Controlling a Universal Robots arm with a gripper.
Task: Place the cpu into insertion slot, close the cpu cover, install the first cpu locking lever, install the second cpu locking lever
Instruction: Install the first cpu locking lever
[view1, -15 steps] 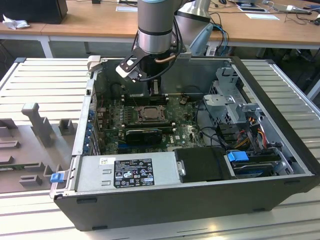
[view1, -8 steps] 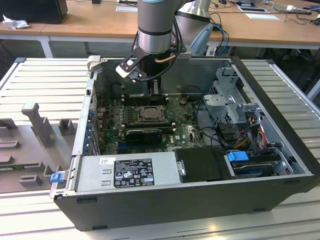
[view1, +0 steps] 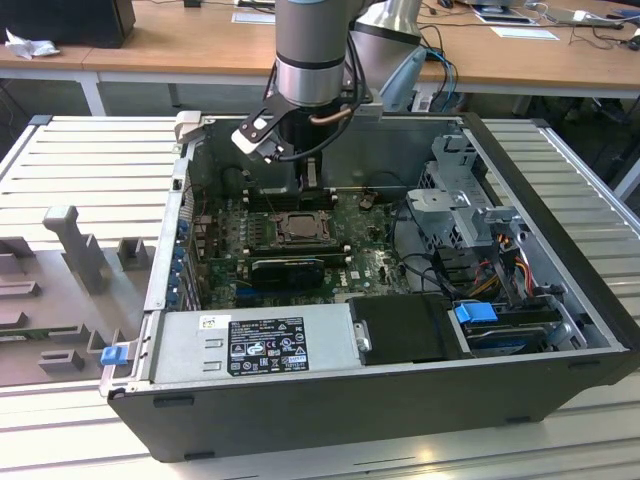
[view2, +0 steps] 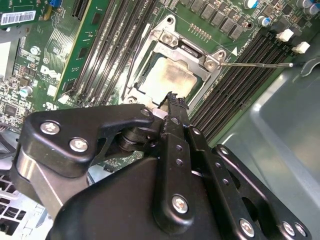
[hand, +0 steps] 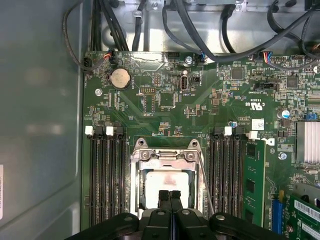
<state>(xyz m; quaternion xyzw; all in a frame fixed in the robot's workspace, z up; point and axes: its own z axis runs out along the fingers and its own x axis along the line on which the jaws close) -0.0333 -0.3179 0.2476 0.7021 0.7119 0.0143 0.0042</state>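
Exterior view: end effector (view1: 306, 180) hangs inside the open PC case (view1: 400, 400) on the bench (view1: 90, 150), just above the insertion slot (view1: 298, 228). Second wrist view: cpu (view2: 167, 80) sits in the slot under the lowered cpu cover (view2: 172, 42), fingers (view2: 176, 130) clenched on nothing just over its edge, and a thin lever rod (view2: 255, 64) sticks out across the memory slots (view2: 240, 85). First wrist view: fingertips pressed together over the cpu, rod running beside the cover.

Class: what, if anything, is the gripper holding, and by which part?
Nothing: the gripper hangs over the cpu, its jaws shut together with nothing between them.
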